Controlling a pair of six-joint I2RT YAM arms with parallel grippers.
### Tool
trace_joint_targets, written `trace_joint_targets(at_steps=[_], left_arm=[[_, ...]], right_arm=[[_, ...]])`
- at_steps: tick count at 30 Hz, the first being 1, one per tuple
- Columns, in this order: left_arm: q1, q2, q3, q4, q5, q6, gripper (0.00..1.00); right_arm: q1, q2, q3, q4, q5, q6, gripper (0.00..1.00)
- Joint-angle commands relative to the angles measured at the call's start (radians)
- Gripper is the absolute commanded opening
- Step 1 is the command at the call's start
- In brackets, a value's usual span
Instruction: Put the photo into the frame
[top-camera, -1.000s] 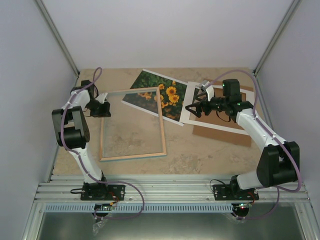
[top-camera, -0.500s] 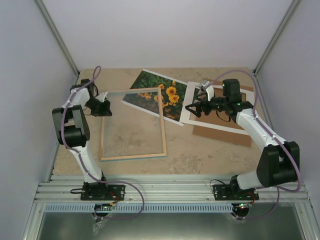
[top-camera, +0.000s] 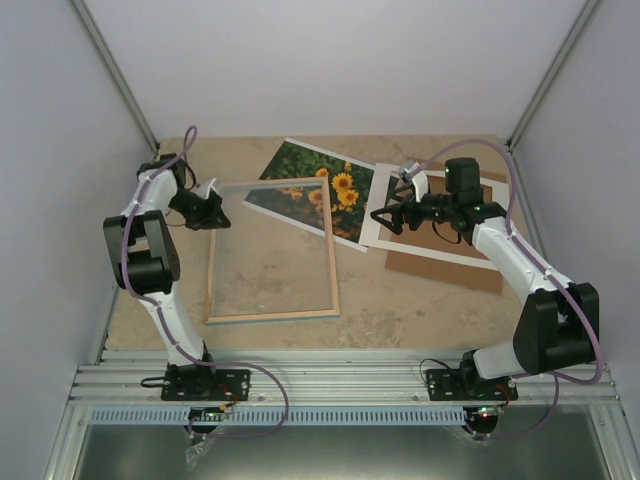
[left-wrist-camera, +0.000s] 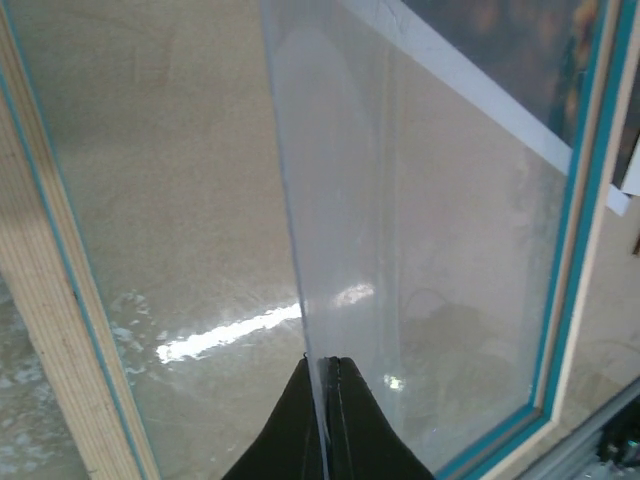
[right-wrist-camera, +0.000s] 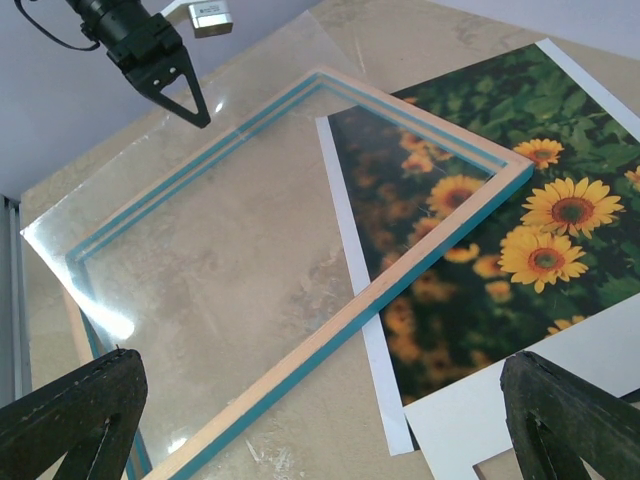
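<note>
The frame (top-camera: 325, 255) lies wood-back up on the table, its blue front showing along the inner rims (right-wrist-camera: 420, 250). Its far right corner overlaps the photo (top-camera: 345, 185), a sunflower print with a white edge (right-wrist-camera: 540, 170). My left gripper (top-camera: 207, 210) is shut on the edge of the clear pane (left-wrist-camera: 420, 230), pinched between its black fingertips (left-wrist-camera: 345, 420). It holds the pane's far left side tilted up off the frame (right-wrist-camera: 150, 190). My right gripper (top-camera: 385, 218) is open and empty, hovering over the photo's right end.
A white cut-out mat (top-camera: 470, 255) lies on a brown backing board (top-camera: 450, 272) at the right, under my right arm; the mat's corner (right-wrist-camera: 500, 420) overlaps the photo. Enclosure walls stand left, right and far.
My left gripper has moved slightly farther back, still holding the pane. The frame has slid a little to the right. The right arm has barely moved.
</note>
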Motion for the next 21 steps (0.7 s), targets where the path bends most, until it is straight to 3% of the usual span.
trace_joint_targets(at_steps=[1, 11, 18, 21], left_arm=[[-0.001, 0.033, 0.038, -0.075, 0.082, -0.027, 0.00], [-0.001, 0.035, 0.055, -0.102, 0.128, -0.046, 0.00], [0.000, 0.027, -0.031, -0.025, 0.133, -0.063, 0.00], [-0.003, 0.037, -0.050, 0.009, 0.147, -0.075, 0.00]], right_arm=[[0.006, -0.022, -0.011, 0.021, 0.008, -0.001, 0.98], [0.006, 0.000, -0.023, 0.041, 0.031, 0.004, 0.95], [0.022, 0.129, -0.005, 0.083, 0.128, 0.148, 0.63], [0.025, 0.187, 0.012, 0.082, 0.149, 0.200, 0.57]])
